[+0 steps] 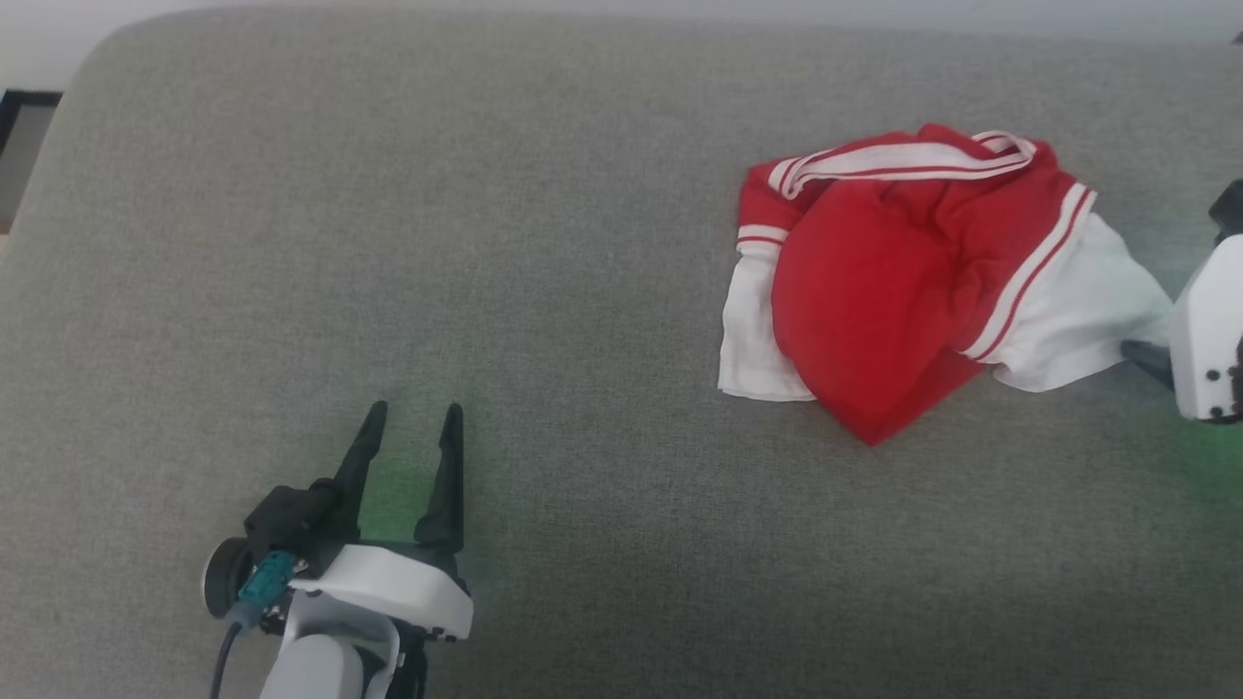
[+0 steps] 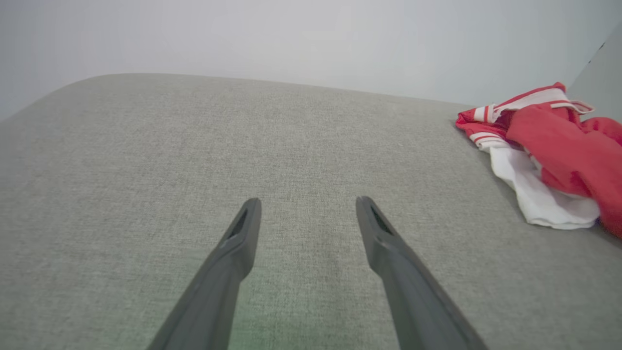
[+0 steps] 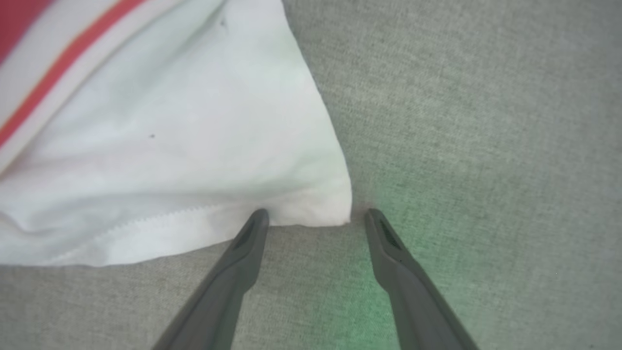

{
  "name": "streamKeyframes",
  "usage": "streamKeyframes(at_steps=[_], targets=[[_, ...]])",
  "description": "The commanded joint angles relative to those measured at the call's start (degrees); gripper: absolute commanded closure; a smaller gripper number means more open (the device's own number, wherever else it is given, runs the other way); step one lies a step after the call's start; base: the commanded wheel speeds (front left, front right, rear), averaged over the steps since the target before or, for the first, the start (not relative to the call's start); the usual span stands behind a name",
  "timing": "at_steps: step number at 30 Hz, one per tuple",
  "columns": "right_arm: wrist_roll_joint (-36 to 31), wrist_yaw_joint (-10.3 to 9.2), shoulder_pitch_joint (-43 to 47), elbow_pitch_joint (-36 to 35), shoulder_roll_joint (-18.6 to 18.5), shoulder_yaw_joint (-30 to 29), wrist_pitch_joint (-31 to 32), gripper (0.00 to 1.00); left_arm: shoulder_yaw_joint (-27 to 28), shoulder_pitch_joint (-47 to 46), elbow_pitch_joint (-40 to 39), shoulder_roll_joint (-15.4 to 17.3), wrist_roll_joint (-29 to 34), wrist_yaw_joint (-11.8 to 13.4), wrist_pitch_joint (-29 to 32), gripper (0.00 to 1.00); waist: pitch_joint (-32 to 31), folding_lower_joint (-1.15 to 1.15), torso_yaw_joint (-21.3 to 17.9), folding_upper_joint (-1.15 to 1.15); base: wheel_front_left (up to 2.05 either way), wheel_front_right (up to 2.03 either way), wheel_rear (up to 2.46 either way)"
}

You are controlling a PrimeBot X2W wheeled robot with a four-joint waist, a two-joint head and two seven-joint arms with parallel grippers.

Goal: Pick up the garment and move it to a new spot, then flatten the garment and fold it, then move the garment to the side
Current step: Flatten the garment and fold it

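Right wrist view resolves what head view crops: right gripper [image 3: 316, 216], fingers apart, flanking a white sleeve corner of the crumpled red-and-white jersey garment [image 1: 903, 282] (on a grey fabric cushion [image 1: 437, 243]); left gripper [image 1: 415, 411] spread, well apart.

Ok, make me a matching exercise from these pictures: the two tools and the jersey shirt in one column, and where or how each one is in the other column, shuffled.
Column one:
1. left tool
2. right tool
3. jersey shirt

Column two:
A. crumpled in a heap on the grey upholstery
B. open, fingertips at the corner of the white sleeve
C. open over bare upholstery, well apart from the red fabric

Pairs: 1-C, 2-B, 3-A.
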Motion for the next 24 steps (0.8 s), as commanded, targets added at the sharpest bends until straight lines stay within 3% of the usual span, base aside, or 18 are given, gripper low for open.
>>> streamKeyframes(at_steps=[1,4,5,6,7,8,15,21,24], targets=[[0.5,-0.01,0.2,0.6,0.2,1.2,0.6,0.0,-0.4,-1.2,0.0,-0.1,-0.7,0.4,-0.3,0.0,0.9,0.0,0.5,0.0,0.0,0.0,0.0],[1.5,0.0,0.5,1.1,0.2,2.3,-0.3,0.0,-0.9,-1.6,0.2,-0.1,-1.2,0.8,-0.3,0.0,1.5,0.0,0.5,0.0,0.0,0.0,0.0],[1.7,-0.01,0.6,1.2,0.2,2.8,-0.6,0.14,-1.0,-1.8,0.4,-0.1,-1.3,1.0,-0.3,0.0,1.6,0.0,0.5,0.0,0.0,0.0,0.0],[2.0,-0.01,0.7,1.2,0.1,3.4,-0.9,0.57,-1.1,-2.1,0.5,-0.1,-1.4,1.0,-0.3,0.0,1.7,0.0,0.3,0.0,0.0,0.0,0.0],[2.3,-0.01,0.6,1.1,0.0,3.9,-1.3,0.84,-1.1,-2.4,0.5,-0.1,-1.2,1.0,-0.3,0.0,1.7,0.0,0.2,0.0,0.0,0.0,0.0],[3.1,-0.01,0.4,1.4,-0.1,3.9,-1.6,1.0,-1.1,-2.6,0.6,-0.1,-1.1,0.9,-0.3,0.0,1.6,0.0,-0.1,0.0,0.0,0.0,0.0],[4.6,-0.08,-1.3,4.4,-3.4,0.8,-7.7,1.0,-0.3,-3.9,0.6,-0.1,0.8,-0.1,-0.3,0.0,1.4,0.0,-2.0,0.0,0.0,0.0,0.0],[3.9,-0.04,-1.0,9.4,-8.6,-3.7,-14.2,1.0,0.3,-6.0,0.4,-0.1,2.0,-1.2,-0.3,0.0,2.7,0.0,-3.3,0.0,0.0,0.0,0.0],[3.8,-0.04,-0.8,11.0,-9.2,-4.8,-16.1,1.0,0.2,-6.8,0.2,0.1,2.5,-1.4,-0.3,0.0,3.1,0.0,-3.8,0.0,0.0,0.0,0.0]])
